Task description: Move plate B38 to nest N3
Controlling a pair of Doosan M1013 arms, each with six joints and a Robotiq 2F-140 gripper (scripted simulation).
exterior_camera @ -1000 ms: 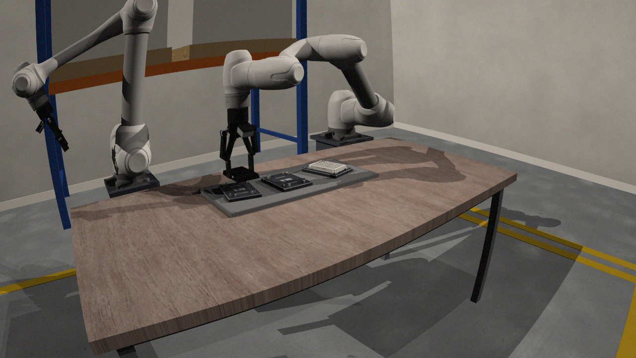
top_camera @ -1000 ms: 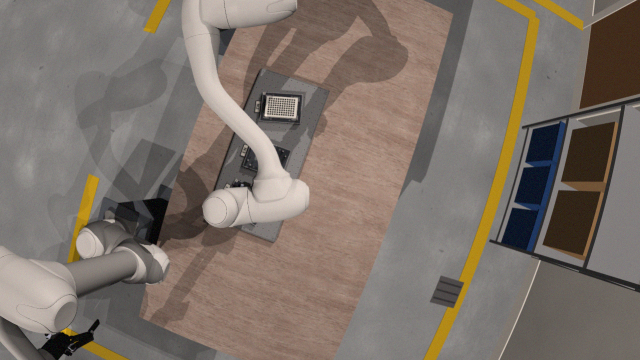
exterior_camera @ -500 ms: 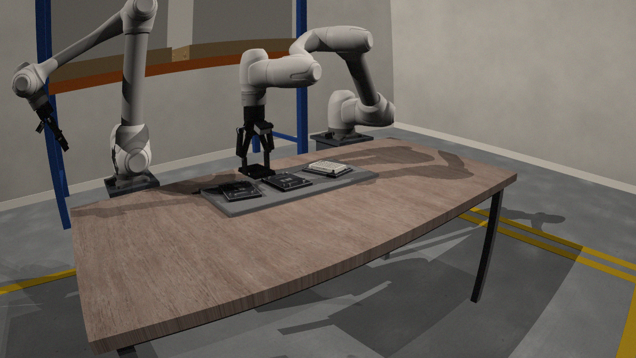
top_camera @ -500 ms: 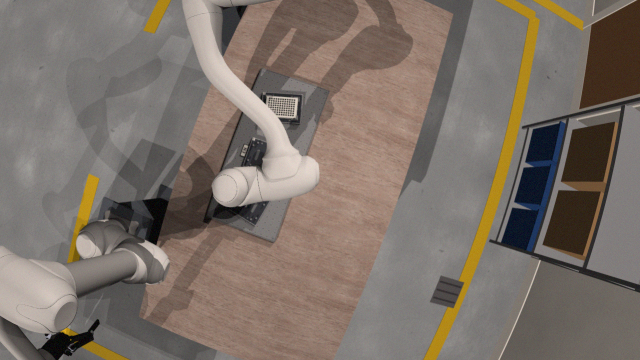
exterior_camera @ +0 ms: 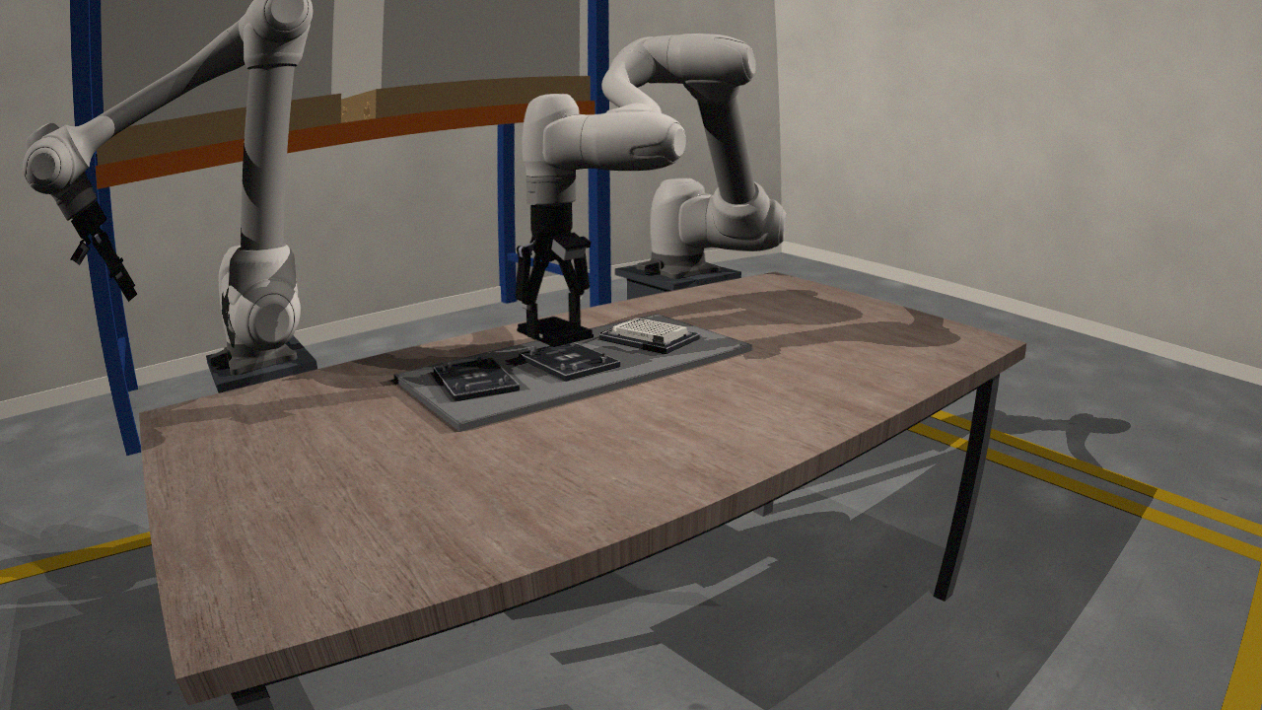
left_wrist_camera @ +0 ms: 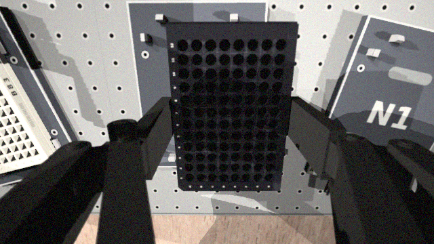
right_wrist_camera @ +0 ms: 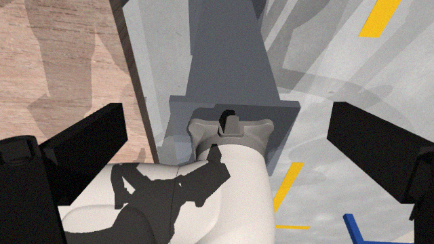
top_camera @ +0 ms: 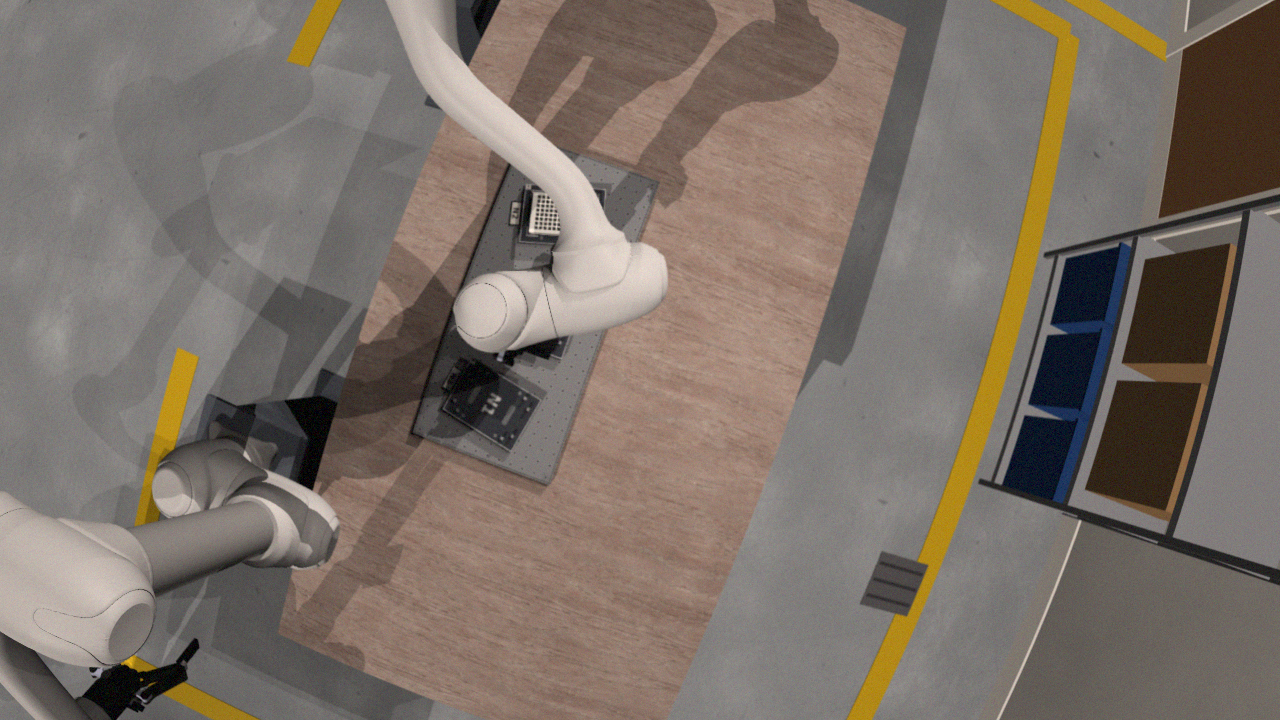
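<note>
Now the black, many-welled rectangular plate (exterior_camera: 554, 331) (left_wrist_camera: 230, 116) hangs clamped in the black left gripper (exterior_camera: 553, 324) (left_wrist_camera: 229, 114), above the dark, white-edged middle nest (exterior_camera: 573, 360) (left_wrist_camera: 152, 78), hiding its lettering; the plate's own label isn't readable, and the black right gripper (top_camera: 145, 664) (exterior_camera: 105, 275) (right_wrist_camera: 227, 121) stands wide apart

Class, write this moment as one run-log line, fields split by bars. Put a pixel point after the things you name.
left jaws (exterior_camera: 554, 321): shut on black plate (exterior_camera: 554, 329) (left_wrist_camera: 230, 105), held above N3 (exterior_camera: 572, 360) (left_wrist_camera: 154, 85) | right jaws (exterior_camera: 104, 264): open, off table (top_camera: 680, 402) (exterior_camera: 529, 494) | white plate B83 (top_camera: 544, 213) (exterior_camera: 649, 330) (left_wrist_camera: 17, 125): on nest | N1 (top_camera: 492, 404) (exterior_camera: 477, 380) (left_wrist_camera: 390, 115): no plate
</note>
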